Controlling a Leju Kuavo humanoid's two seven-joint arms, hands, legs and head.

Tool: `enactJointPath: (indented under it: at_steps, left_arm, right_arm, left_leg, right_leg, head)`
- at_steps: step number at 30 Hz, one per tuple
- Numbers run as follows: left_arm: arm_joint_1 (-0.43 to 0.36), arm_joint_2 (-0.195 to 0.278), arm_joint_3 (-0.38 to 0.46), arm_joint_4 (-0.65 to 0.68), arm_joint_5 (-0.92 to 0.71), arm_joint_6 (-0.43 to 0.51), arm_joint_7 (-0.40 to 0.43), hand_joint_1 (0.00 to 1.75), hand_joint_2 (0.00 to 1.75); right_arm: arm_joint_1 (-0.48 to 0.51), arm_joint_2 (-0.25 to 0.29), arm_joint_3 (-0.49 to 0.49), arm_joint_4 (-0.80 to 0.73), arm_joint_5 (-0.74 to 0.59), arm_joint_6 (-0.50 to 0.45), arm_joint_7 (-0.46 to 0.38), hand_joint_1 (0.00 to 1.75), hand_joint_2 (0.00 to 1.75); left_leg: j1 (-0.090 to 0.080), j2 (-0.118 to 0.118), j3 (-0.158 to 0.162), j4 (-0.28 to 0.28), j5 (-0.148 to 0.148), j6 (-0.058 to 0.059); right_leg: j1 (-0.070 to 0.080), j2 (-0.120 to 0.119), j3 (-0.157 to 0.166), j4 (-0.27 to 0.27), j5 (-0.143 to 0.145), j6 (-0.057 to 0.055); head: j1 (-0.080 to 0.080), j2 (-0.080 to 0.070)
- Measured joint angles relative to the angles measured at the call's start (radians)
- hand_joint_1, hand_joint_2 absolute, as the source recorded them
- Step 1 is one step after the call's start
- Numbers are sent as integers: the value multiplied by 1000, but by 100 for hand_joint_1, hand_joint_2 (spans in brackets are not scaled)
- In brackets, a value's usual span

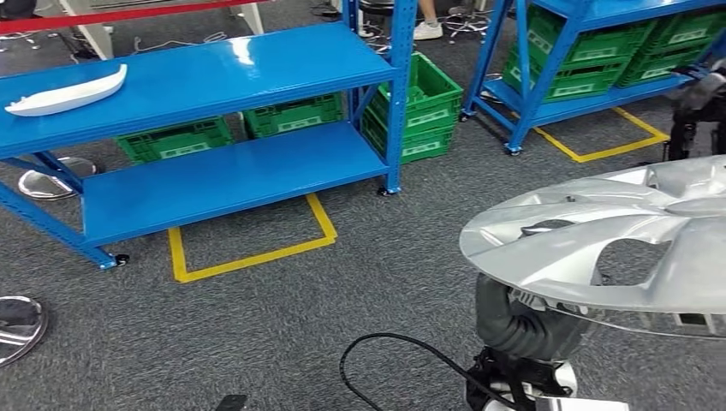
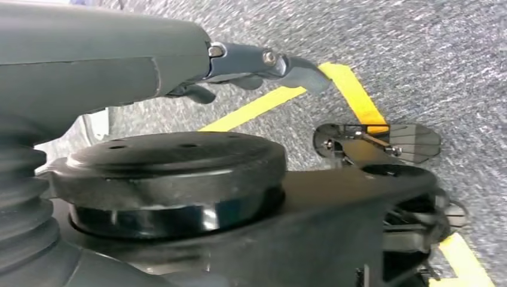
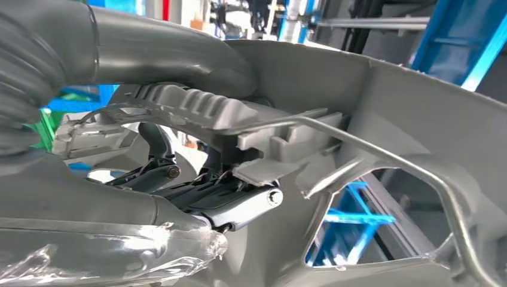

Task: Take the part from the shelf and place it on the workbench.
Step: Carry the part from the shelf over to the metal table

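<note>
We have the silver wheel cover (image 1: 616, 244) off the blue shelf (image 1: 197, 77), grasped in our right hand (image 3: 203, 197) (left hand (image 2: 263, 69) hangs loose, grasping nothing), but no workbench yet.

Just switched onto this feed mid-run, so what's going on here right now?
The robot's right hand holds a silver wheel cover, carried in front of its body above the grey carpet. In the right wrist view its fingers grip the cover's ribbed back side. The left hand hangs over the floor near yellow tape lines and holds nothing. The blue shelf stands ahead; a white part lies on its top level and green crates sit beneath. I can't see the workbench, so the cover is not yet placed.
</note>
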State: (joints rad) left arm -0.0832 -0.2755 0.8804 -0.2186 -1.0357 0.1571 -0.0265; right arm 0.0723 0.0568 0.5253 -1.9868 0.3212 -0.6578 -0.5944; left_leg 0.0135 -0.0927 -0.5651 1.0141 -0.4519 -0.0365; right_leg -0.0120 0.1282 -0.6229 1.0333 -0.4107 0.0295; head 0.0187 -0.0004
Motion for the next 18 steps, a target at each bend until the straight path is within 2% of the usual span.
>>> enactJointPath:
  at_steps: [1,2,3,4,5,6,7,8,9,10,11,12,13,14,15,16,18]
  left_arm:
    - [-1,0,0,0,0,0,0,0,175]
    - [-2,0,0,0,0,0,-1,0,175]
    - [-3,-1,0,0,0,0,-1,0,175]
    - [-3,-2,0,0,0,0,-1,0,175]
    - [-3,-2,0,0,0,0,-1,0,175]
    - [-2,-2,0,0,0,0,-1,0,175]
    - [0,-2,0,0,0,0,-1,0,175]
    - [2,-2,0,0,0,0,-1,0,175]
    - [3,-1,0,0,0,0,-1,0,175]
    - [3,-1,0,0,0,0,-1,0,175]
    - [3,-1,0,0,0,0,-1,0,175]
    - [2,-1,0,0,-1,-1,-1,0,175]
    - [2,-1,0,0,-1,-1,-1,0,175]
    - [2,-1,0,0,-1,-1,-1,0,175]
    - [2,-1,0,0,-1,-1,-1,0,175]
    - [2,0,0,0,-1,-1,-1,0,175]
    - [0,0,0,0,-2,-1,-2,0,175]
  right_arm:
    - [0,0,0,0,1,-1,-1,175,175]
    - [2,0,0,0,3,-2,-1,175,175]
    - [3,0,0,0,3,-2,-1,175,175]
    - [4,0,0,0,3,-3,-2,175,175]
    - [3,0,0,0,4,-4,-2,175,175]
    - [2,0,0,0,4,-4,-2,175,175]
    - [1,0,0,0,4,-4,-2,175,175]
    - [1,0,0,0,4,-4,-2,175,175]
    - [2,0,0,0,4,-4,-2,175,175]
    - [2,0,0,0,4,-4,-2,175,175]
    - [3,0,0,0,4,-5,-2,175,175]
    - [3,0,0,0,4,-5,-2,175,175]
    - [2,0,0,0,4,-5,-2,175,175]
    - [1,0,0,0,4,-6,-3,175,175]
    - [0,0,0,0,4,-7,-3,175,175]
    - [1,0,0,0,4,-8,-4,175,175]
    - [4,0,1,0,3,-8,-6,175,175]
  left_leg:
    - [-1,2,5,-12,-3,6]
    - [-1,14,5,-15,-4,13]
    - [-1,26,5,-18,-1,20]
    - [0,41,5,-20,1,28]
    - [0,56,6,-23,3,34]
    - [-2,70,6,-23,3,38]
    - [-4,85,6,-23,2,41]
    - [-6,100,6,-23,1,42]
    - [-7,115,6,-23,1,43]
    - [-7,130,7,-23,0,42]
    - [-7,144,9,-23,-2,41]
    - [-8,156,12,-23,-4,38]
    - [-10,167,15,-22,-7,34]
    - [-14,176,18,-20,-10,29]
    - [-18,184,20,-19,-13,24]
    - [-21,194,22,-19,-14,19]
    - [-20,208,25,-21,-17,9]
  right_leg:
    - [-1,12,-5,-1,3,7]
    - [-4,24,-11,-5,7,14]
    - [-4,20,-15,-4,7,20]
    - [-2,-2,-25,10,-3,25]
    - [0,-34,-43,44,-24,29]
    - [2,-73,-67,98,-56,31]
    - [3,-99,-97,166,-91,34]
    - [2,-112,-124,228,-118,35]
    - [2,-119,-139,267,-129,36]
    - [2,-123,-135,269,-122,36]
    - [2,-128,-111,232,-99,35]
    - [3,-142,-73,169,-69,34]
    - [6,-169,-32,100,-47,32]
    - [9,-189,-1,47,-33,26]
    - [11,-203,16,16,-28,19]
    - [14,-204,19,7,-29,12]
    - [12,-175,14,5,-25,-3]
  head:
    - [-1,0]
    - [-1,0]
    - [-2,0]
    - [1,0]
    - [6,0]
    - [10,0]
    - [15,0]
    - [15,0]
    - [15,0]
    - [15,0]
    - [15,0]
    - [15,0]
    - [16,0]
    - [15,0]
    - [14,0]
    - [12,0]
    - [10,0]
